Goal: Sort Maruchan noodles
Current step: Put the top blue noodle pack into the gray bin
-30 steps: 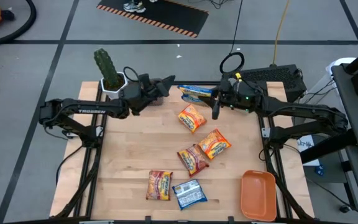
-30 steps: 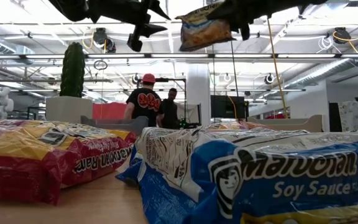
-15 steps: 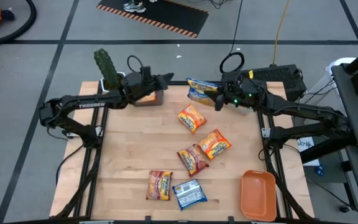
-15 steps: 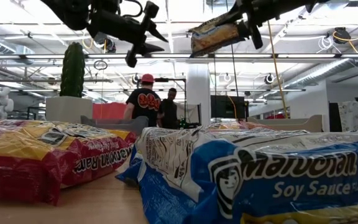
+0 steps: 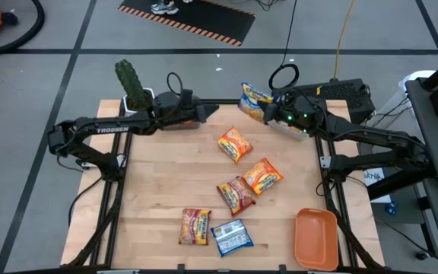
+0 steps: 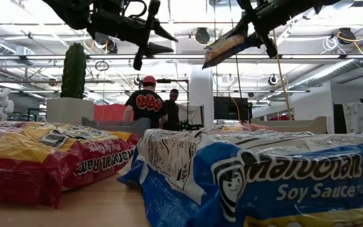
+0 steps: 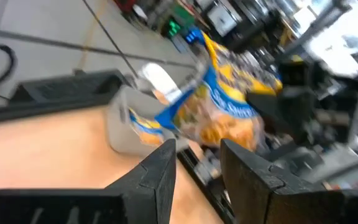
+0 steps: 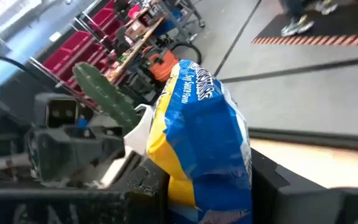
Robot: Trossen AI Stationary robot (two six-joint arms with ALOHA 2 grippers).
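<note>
Carrying a blue-and-yellow noodle packet (image 5: pixel 255 100) clenched in your right gripper (image 5: pixel 272 113) above the desk's far edge, you next need its bin, left gripper (image 5: pixel 207 111) hovering released nearby.

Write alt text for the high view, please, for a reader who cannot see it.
Seen from above, the right pincer holds a blue-yellow packet over the wooden table's far edge, facing the empty left pincer. Five more packets lie on the table, and an orange tray sits at its near right corner.
</note>
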